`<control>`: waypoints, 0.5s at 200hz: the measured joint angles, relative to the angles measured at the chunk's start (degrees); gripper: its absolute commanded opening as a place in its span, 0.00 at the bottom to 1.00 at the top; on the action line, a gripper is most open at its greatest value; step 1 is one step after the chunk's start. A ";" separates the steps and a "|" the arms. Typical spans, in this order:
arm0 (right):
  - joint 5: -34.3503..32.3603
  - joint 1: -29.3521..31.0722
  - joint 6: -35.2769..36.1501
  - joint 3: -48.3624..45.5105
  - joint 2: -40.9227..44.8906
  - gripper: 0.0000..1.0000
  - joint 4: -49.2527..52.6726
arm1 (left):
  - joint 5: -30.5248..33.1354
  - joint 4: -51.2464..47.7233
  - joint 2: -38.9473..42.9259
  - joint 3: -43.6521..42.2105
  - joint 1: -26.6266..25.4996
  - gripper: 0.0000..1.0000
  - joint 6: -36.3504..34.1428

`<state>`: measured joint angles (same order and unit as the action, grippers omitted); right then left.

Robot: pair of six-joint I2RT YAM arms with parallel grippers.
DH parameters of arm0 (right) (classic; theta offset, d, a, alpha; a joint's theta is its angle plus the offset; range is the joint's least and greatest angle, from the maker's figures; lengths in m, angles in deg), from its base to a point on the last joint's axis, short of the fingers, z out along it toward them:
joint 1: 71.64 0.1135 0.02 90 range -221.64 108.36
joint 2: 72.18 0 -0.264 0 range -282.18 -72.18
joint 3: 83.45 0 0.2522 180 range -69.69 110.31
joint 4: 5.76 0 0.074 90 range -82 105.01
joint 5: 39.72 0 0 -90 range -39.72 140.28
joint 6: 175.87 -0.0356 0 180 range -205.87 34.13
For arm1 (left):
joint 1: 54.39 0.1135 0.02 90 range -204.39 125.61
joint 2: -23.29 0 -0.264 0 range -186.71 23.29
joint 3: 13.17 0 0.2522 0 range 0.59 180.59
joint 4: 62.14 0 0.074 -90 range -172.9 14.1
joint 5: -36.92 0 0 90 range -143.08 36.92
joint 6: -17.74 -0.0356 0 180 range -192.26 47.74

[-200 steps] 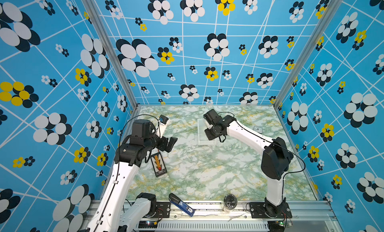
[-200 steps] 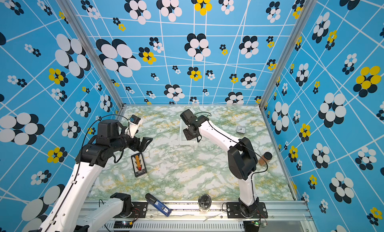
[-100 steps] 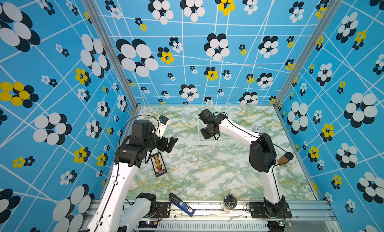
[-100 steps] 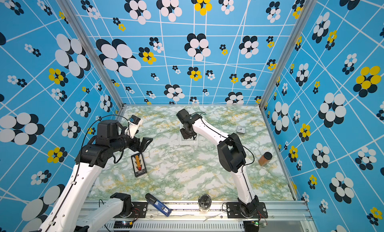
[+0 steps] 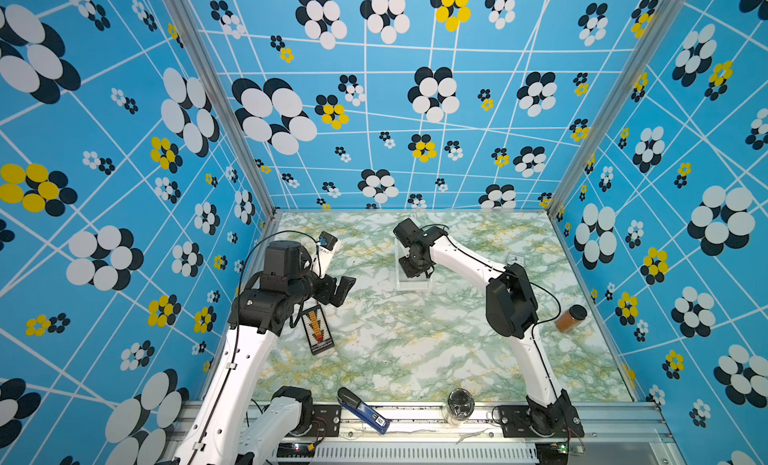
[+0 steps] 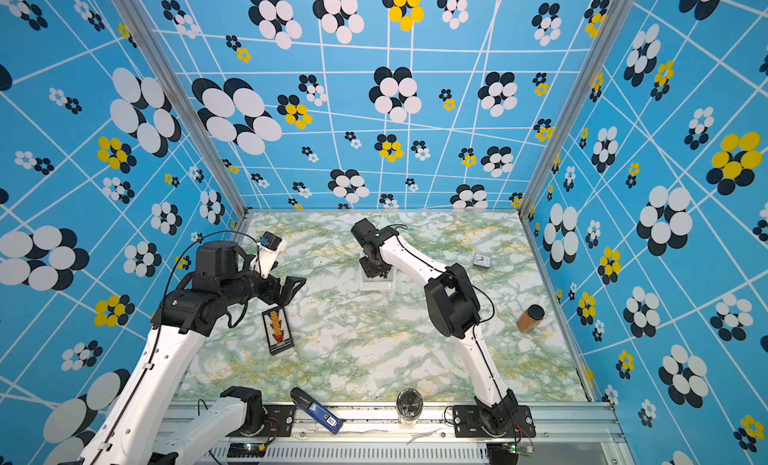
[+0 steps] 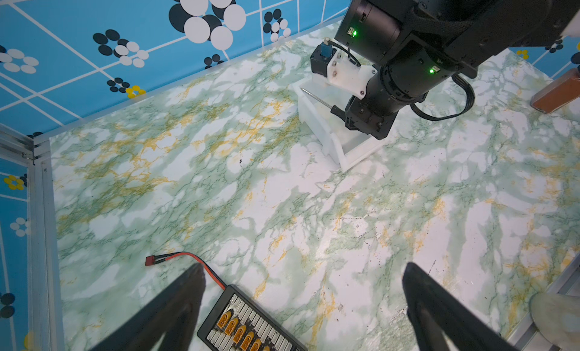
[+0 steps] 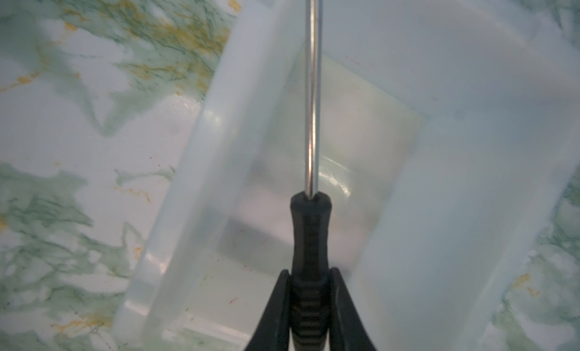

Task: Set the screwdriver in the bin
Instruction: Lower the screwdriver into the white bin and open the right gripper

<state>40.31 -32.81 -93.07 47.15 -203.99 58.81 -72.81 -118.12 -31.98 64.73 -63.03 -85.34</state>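
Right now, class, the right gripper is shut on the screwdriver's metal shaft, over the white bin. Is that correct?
Not quite. The right gripper is shut on the screwdriver by its black handle, not its metal shaft, over the white bin. The right wrist view shows it.

Robot lab cell: alu frame (image 5: pixel 220 105), blue flower-print walls (image 5: pixel 415 109), marble-look tabletop (image 5: pixel 415 342), 2 arms (image 5: pixel 534 367) on front rail (image 5: pixel 415 417).

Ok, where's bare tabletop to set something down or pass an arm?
Free: the table between the charging board, the bin and the spice jar. Crowded: at the bin, where the right gripper holds the screwdriver, and the front rail with blue tool and clear jar.
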 measured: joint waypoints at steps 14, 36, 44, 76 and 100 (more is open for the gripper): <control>0.00 -0.15 -0.02 0.00 -0.02 0.20 -0.02 | 0.00 0.00 0.00 0.00 0.00 0.99 0.00; 0.00 -0.31 -0.02 0.00 -0.04 0.20 -0.04 | 0.00 0.02 0.00 0.00 0.00 0.99 0.00; 0.00 -0.35 -0.04 0.00 -0.07 0.20 -0.02 | 0.00 0.02 0.00 0.00 0.00 0.99 0.00; 0.00 -0.35 -0.04 0.00 -0.52 0.20 -0.09 | 0.00 0.13 -0.02 -0.02 0.00 0.99 0.02; 0.02 -0.35 -0.02 0.00 -1.40 0.20 -0.07 | 0.00 0.20 -0.02 -0.11 0.00 0.99 0.02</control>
<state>40.33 -33.16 -93.10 47.15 -205.39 58.75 -72.81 -117.92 -32.00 64.62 -63.03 -85.32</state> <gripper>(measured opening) 0.200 0.992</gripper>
